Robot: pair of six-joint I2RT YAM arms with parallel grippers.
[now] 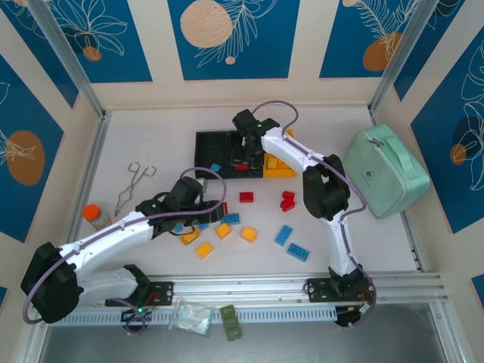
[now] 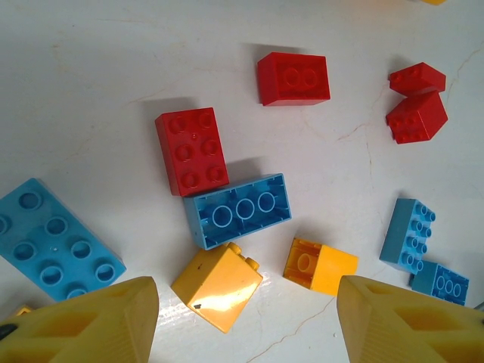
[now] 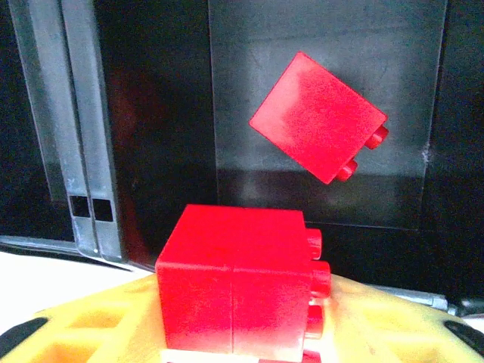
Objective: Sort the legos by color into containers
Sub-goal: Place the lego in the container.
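A: Entry 1, R gripper point(image 3: 239, 333)?
B: Clamped on held red brick point(image 3: 236, 281), btm centre of R wrist view. Studs point to frame right. Face looks near-square, so can't tell long axis.
A: Location?
B: Top view puts R gripper point(image 1: 243, 157) over middle black bin point(image 1: 240, 141) of the containers row, upper centre. Yellow bin point(image 1: 281, 168) is at the row's right end. The wrist view gives stud direction, the top view gives which bin.
A: Entry 2?
B: Loose red brick point(image 3: 318, 117) on the bin floor point(image 3: 325, 38), upper right of wrist view. Sits diagonal, studs toward lower right.
A: Entry 3, L gripper point(image 2: 242, 325)?
B: Fingers point(image 2: 98, 321) wide apart at btm corners, holding nothing. Yellow brick point(image 2: 217, 286) is just above the gap, on its side, studs to upper right.
A: Nearby legos?
B: Blue brick point(image 2: 238, 210), frame centre, underside up, long axis approx left-right w/ slight tilt. Its upper-left corner is against red 2x3 brick point(image 2: 192, 150), studs up, long axis near vertical.
A: Top view?
B: L gripper point(image 1: 206, 214) left of centre, over the scattered pile.
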